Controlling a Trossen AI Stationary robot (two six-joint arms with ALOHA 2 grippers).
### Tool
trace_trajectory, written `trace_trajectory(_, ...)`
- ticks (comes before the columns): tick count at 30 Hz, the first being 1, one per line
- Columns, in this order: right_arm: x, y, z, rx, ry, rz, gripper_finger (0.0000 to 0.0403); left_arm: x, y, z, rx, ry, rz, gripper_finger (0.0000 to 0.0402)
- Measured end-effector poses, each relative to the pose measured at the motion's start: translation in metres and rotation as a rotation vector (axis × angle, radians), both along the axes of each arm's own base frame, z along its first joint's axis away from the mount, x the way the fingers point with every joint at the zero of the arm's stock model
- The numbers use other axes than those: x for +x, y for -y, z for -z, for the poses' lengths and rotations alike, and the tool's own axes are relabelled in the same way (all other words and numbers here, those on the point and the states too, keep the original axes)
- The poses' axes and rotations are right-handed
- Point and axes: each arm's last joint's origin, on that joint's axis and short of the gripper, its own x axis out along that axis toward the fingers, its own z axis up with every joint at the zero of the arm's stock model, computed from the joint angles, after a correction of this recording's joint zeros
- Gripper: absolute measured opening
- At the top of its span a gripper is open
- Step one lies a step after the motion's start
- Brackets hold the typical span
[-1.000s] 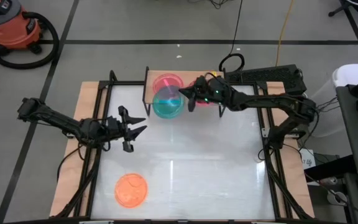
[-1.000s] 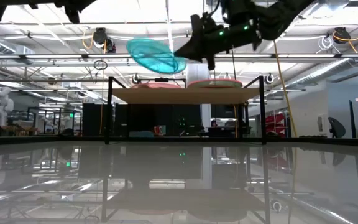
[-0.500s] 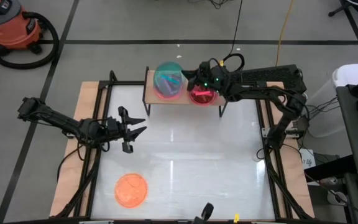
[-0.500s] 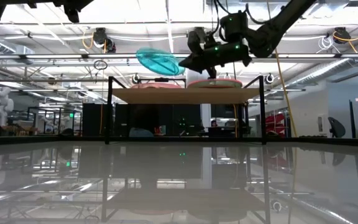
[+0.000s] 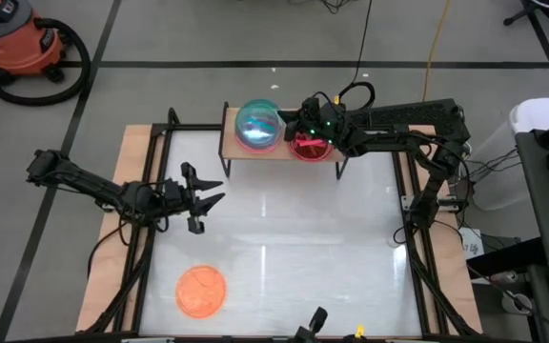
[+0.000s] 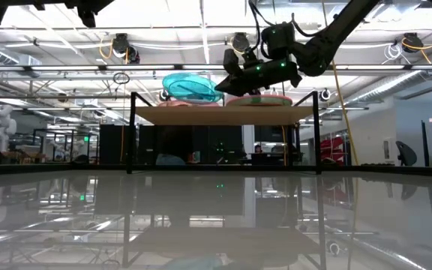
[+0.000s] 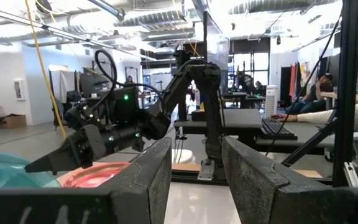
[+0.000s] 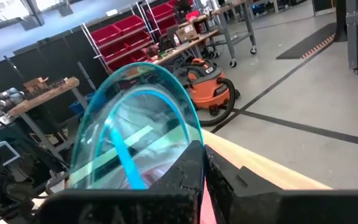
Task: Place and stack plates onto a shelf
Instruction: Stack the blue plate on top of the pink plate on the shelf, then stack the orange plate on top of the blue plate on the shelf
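My right gripper [image 5: 289,129] is shut on a teal-blue plate [image 5: 258,125] over the left half of the wooden shelf [image 5: 276,156]. In the low view the plate [image 6: 190,87] hangs slightly tilted just above the shelf board [image 6: 223,115]. A pink plate shows under it [image 8: 157,174]. Whether the two touch I cannot tell. Another pink plate [image 5: 310,145] lies flat on the shelf's right half. An orange plate [image 5: 201,290] lies flat on the table near its near-left corner. My left gripper [image 5: 203,197] waits open above the table's left side. My right gripper pinches the teal plate's rim [image 8: 188,140] on its right side between its two fingers [image 8: 188,171]. They come almost level from the table's right. The plate sticks out past the fingertips toward the left, lifted and slightly tilted over the shelf.
The shelf stands on thin black legs [image 6: 132,135] at the table's far edge. The white tabletop [image 5: 284,238] lies open between the shelf and the orange plate. Black frame rails run along the left [image 5: 146,238] and right [image 5: 413,238] sides.
My right gripper has moved toward the far edge and down, carrying the teal plate from in front of the shelf to over its left half. The plate has sunk lower and tipped closer to level.
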Motion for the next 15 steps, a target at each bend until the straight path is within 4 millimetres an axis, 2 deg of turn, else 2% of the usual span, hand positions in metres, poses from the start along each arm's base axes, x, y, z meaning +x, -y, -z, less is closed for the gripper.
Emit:
trace_trajectory(4, -0.0005, 0.0008, -0.0011, -0.011, 0.006, 0.000, 0.0015, 0.0006, -0.0028, 0.0000, -0.002, 0.000, -0.021, 0.0149)
trace_trajectory(10, -0.0003, 0.0003, -0.0011, -0.011, 0.008, -0.011, 0.0074, 0.0014, -0.0045, 0.0013, -0.007, -0.012, -0.029, 0.0149)
trace_trajectory(15, 0.0006, -0.0028, -0.0044, -0.014, 0.029, -0.111, 0.0117, 0.0018, -0.0044, 0.0024, -0.006, -0.024, -0.029, 0.0149)
